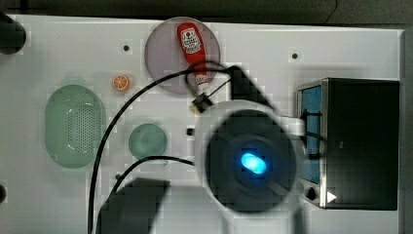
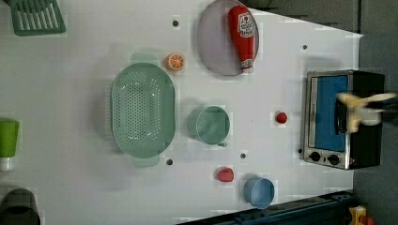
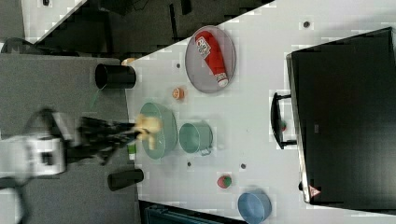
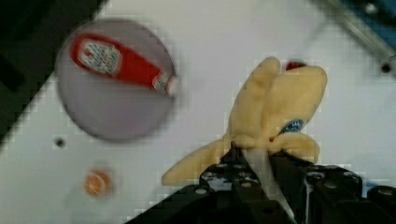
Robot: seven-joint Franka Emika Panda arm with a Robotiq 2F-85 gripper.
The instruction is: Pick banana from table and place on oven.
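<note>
My claw (image 4: 254,161) is clamped narrow on the banana (image 4: 275,116), a soft peeled-look toy w/ blue sticker; fingers pinch its pale core where the peel flaps meet. Banana is off the table (image 2: 70,93), up in the air. In left view banana (image 2: 361,105) hangs over the table, short of the oven (image 2: 363,150), but is seen across front edge of its black top and the blue glass door. Right view: banana (image 3: 148,127) seen against the green colander (image 3: 166,133). Ketchup bottle (image 4: 121,63) lies on the grey plate (image 4: 116,112); orange slice (image 4: 98,183) nearby on table.
</note>
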